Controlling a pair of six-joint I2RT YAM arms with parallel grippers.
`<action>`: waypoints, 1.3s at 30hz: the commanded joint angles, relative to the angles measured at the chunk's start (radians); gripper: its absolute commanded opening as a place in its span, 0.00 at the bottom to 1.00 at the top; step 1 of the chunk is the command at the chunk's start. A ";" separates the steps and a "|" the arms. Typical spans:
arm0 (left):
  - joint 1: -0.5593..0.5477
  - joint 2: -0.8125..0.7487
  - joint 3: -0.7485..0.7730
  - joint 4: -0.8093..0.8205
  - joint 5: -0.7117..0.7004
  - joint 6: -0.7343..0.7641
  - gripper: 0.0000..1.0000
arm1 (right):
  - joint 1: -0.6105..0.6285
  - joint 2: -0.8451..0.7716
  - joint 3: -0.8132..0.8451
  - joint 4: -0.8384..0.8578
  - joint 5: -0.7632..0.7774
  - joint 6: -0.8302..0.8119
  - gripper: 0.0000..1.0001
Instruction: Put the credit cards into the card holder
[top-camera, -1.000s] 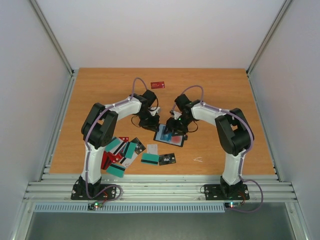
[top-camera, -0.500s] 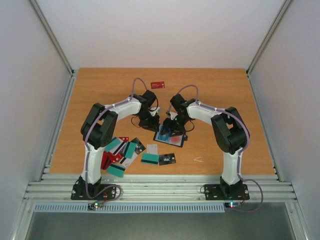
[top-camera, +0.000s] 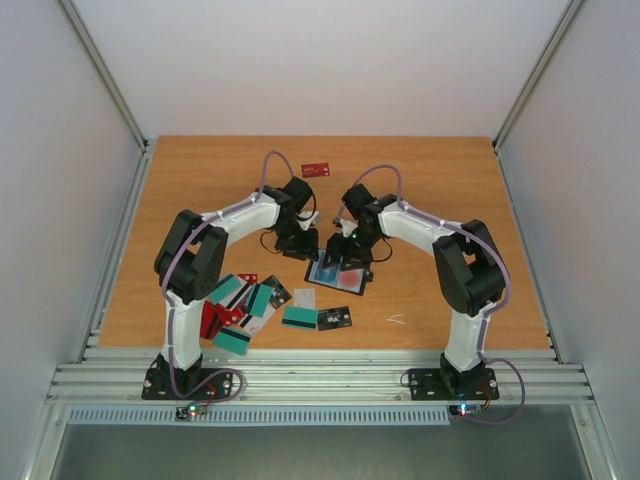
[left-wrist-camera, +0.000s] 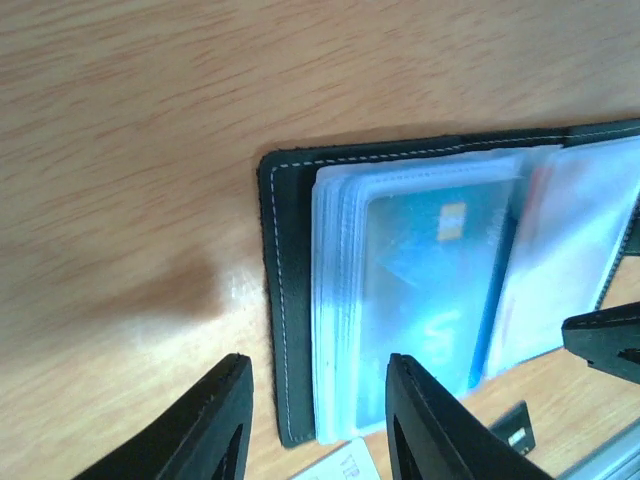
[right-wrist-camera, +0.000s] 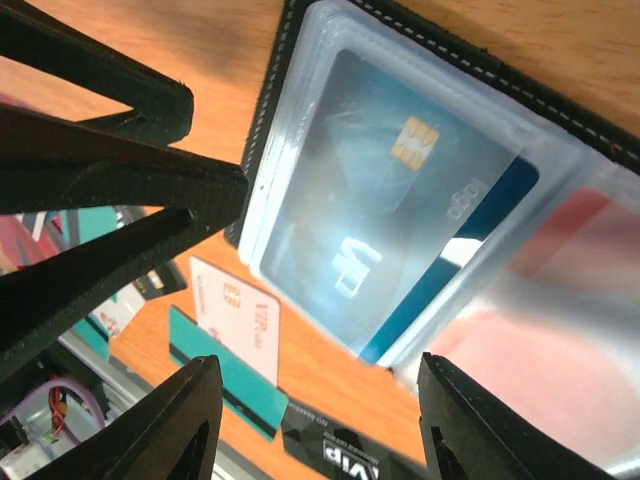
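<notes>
**Card holder** (top-camera: 337, 274): centre of the bench (top-camera: 440, 190), lying open with the black cover down and clear sleeves up. Contents: a blue card (right-wrist-camera: 400, 200) with a gold chip in the left sleeve, and a red card (right-wrist-camera: 545, 300) behind the frosted right sleeve.

**Loose cards** (top-camera: 245, 305): teal, red, black and white, heaped on the bench to the lower left of the holder. One red stray card (top-camera: 316, 169) lies apart, upper centre.

**Left claw** (left-wrist-camera: 318, 370): fingers apart over the holder's left edge, clamping nothing.

**Right claw** (right-wrist-camera: 320, 370): fingers apart above the blue card, clamping nothing.

**Change from a second ago:** the left arm's elbow has swung outward to the left. The right claw has barely moved. The holder and loose cards are unmoved.

**Obscured:**
- In the top view, both claws cover the holder's upper part.
- Glare whitens the right sleeve in the left wrist view.
- A white card (left-wrist-camera: 345, 468) is cut off at the bottom edge.
- A pale scrap (top-camera: 397, 319), lower right, is too small to identify.
</notes>
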 joint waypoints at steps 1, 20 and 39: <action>-0.003 -0.083 0.024 -0.045 -0.032 0.015 0.39 | -0.001 -0.078 0.016 -0.044 0.013 -0.027 0.55; -0.011 -0.101 -0.039 0.031 0.145 -0.040 0.34 | -0.049 -0.038 -0.051 0.061 -0.103 0.005 0.36; -0.015 0.002 -0.026 0.016 0.181 -0.019 0.41 | -0.075 0.128 -0.044 0.114 -0.159 -0.013 0.15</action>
